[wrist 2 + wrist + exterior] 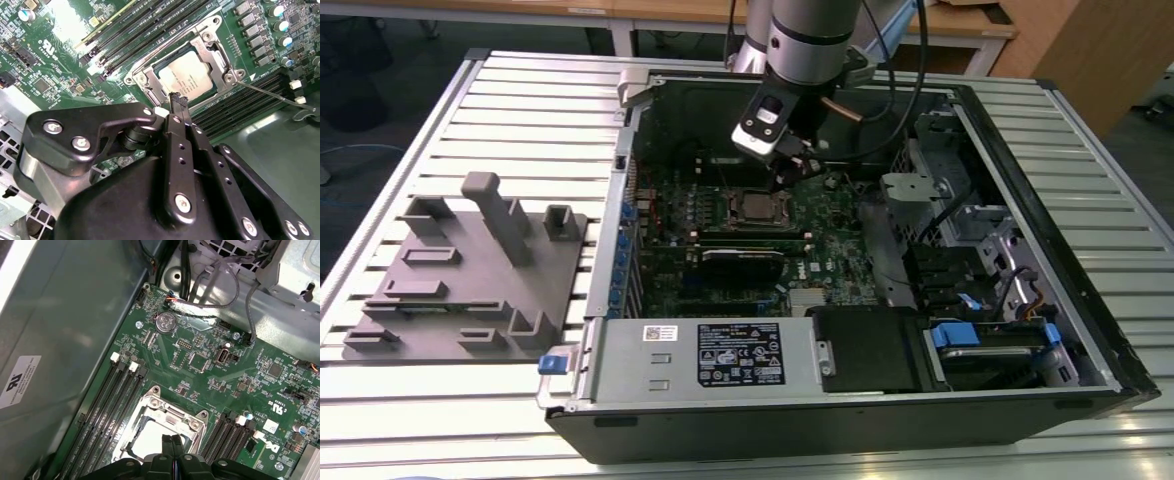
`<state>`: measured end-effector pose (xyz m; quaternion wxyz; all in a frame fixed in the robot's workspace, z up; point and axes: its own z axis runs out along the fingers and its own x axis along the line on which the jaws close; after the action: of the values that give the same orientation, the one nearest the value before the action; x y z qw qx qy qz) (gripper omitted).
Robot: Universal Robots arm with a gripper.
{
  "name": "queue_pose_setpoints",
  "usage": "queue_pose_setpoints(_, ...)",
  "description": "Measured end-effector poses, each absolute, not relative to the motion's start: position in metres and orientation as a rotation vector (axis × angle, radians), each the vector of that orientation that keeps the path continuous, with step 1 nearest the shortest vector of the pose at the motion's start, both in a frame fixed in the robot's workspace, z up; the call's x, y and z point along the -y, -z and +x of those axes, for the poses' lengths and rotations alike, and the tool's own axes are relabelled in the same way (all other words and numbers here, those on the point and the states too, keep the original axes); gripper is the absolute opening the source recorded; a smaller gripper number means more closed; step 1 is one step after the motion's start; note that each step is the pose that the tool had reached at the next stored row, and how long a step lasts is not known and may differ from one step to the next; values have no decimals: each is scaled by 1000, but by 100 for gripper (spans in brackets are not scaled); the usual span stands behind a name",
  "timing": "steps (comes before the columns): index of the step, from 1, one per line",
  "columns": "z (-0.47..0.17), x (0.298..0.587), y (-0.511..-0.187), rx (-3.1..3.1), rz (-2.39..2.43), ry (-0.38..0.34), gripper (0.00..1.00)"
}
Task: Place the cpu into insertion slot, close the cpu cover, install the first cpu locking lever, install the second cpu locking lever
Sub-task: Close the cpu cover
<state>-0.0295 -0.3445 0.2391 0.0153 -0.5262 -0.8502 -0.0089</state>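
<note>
Tower case (854,425) lies open on its side on a slatted table (520,90). A grey moulded fixture (467,270) sits near the table's edge at the exterior view's left. The arm reaches into the case. Its gripper (783,183) hangs just above one edge of the insertion slot (732,208) on the green motherboard (841,230), and the cpu (757,208) sits in that slot.

In the second wrist view the gripper (178,98) has its fingers pressed together with nothing between them. Its tip is at the rim of the cpu cover (215,47). The cover frames the pale cpu (189,75) and seems to lie flat over it. A thin locking lever (272,93) runs from the cover's corner out across the memory slots (235,107); whether it is hooked down I cannot tell.

In the first wrist view the closed fingertips (168,441) stand over the cpu (147,437), with the cpu cover (172,412) around it. A coin cell (165,322) lies near the motherboard's edge, beside a bundle of cables (220,302).
</note>
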Motion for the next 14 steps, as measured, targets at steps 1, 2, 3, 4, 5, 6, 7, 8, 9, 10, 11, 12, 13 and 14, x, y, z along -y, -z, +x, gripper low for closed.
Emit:
queue_pose_setpoints(1, -29, 345, -239, 2647, -1634, 27, 11)
queue_pose_setpoints(2, -29, 345, -239, 2649, -1631, 27, 11)
queue_pose_setpoints(3, -29, 345, -239, 2651, -1628, 27, 11)
queue_pose_setpoints(4, -29, 345, -239, 2653, -1626, 26, 11)
queue_pose_setpoints(5, -29, 345, -239, 2654, -1623, 26, 11)
queue_pose_setpoints(6, -30, 345, -239, 2656, -1620, 26, 11)
queue_pose_setpoints(7, -30, 345, -239, 2658, -1617, 26, 11)
queue_pose_setpoints(8, -30, 345, -239, 2660, -1615, 25, 11)
queue_pose_setpoints(9, -30, 345, -239, 2661, -1612, 25, 11)
queue_pose_setpoints(10, -30, 345, -239, 2663, -1609, 25, 11)
queue_pose_setpoints(11, -30, 345, -239, 2665, -1607, 25, 11)
queue_pose_setpoints(12, -30, 345, -239, 2666, -1604, 25, 11)
queue_pose_setpoints(13, -30, 345, -239, 2668, -1602, 24, 11)
queue_pose_setpoints(14, -30, 345, -239, 2669, -1600, 24, 11)
